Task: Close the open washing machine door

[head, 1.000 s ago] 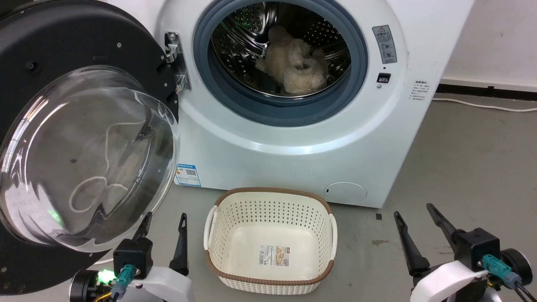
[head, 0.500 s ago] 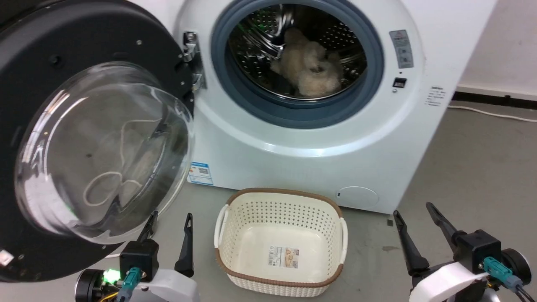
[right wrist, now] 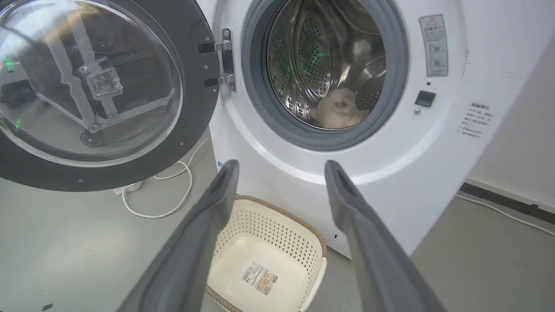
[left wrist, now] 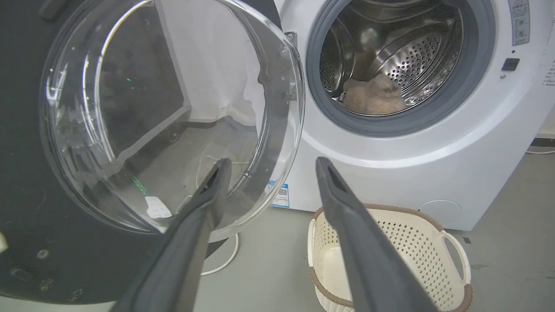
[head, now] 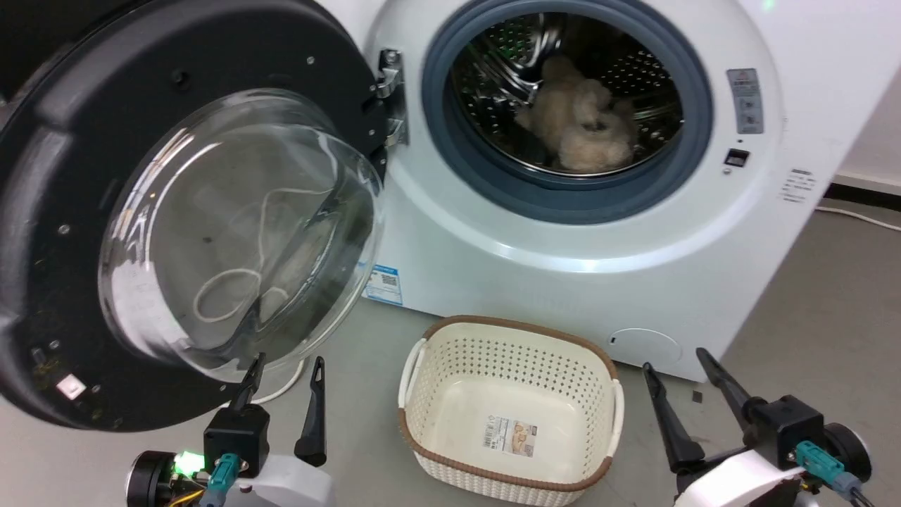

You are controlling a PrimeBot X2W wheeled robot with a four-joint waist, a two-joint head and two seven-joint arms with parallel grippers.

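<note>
The washing machine door point(head: 84, 211) stands wide open on the left, hinged at its right side; its black rim surrounds a bulging clear glass bowl point(head: 239, 232). The same door point(left wrist: 26, 182) shows in the left wrist view, and the door point(right wrist: 104, 86) in the right wrist view. The white washing machine point(head: 563, 282) has its grey-ringed drum mouth uncovered, with a beige fluffy item point(head: 577, 123) inside. My left gripper point(head: 285, 366) is open, low, just below the glass bowl, not touching it. My right gripper point(head: 672, 359) is open at the lower right, apart from the machine.
A cream perforated basket point(head: 422, 366) with a brown rim stands empty on the grey floor in front of the machine, between my two grippers. A white cable point(right wrist: 173, 203) lies on the floor under the door. A wall and a dark skirting strip point(right wrist: 503, 197) lie to the right.
The whole head view has shifted, so the door, machine and basket sit further right in it: the camera has turned left. Both grippers stay open and hold nothing.
</note>
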